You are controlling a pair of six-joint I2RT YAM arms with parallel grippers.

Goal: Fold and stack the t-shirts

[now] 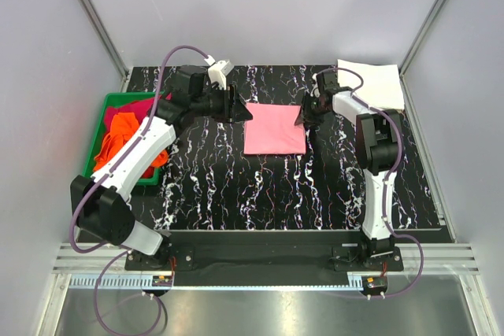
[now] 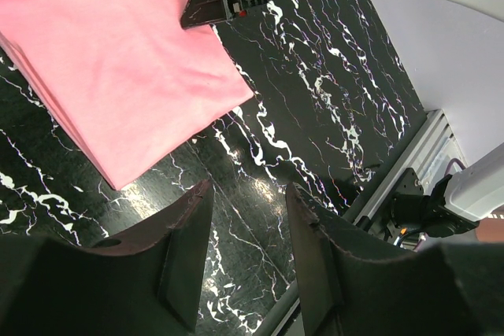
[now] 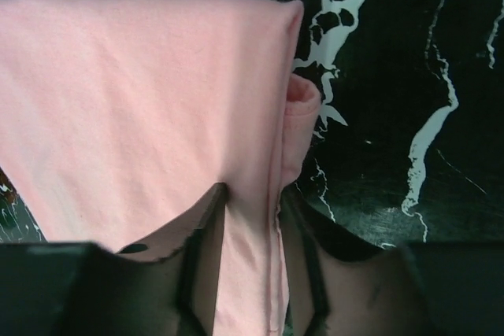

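Observation:
A folded light pink t-shirt lies flat in the middle of the black marbled table. My right gripper is at its right edge and is closing on that folded edge; in the right wrist view the pink cloth runs between the two fingers of this gripper. My left gripper is open and empty just off the shirt's far left corner; in its own view the gripper has only bare table between its fingers and the pink shirt beyond. A folded white t-shirt lies at the back right.
A green tray at the left edge holds a crumpled bright orange shirt and a dark magenta-red shirt. The left arm reaches over the tray. Metal frame posts stand at both back corners of the table.

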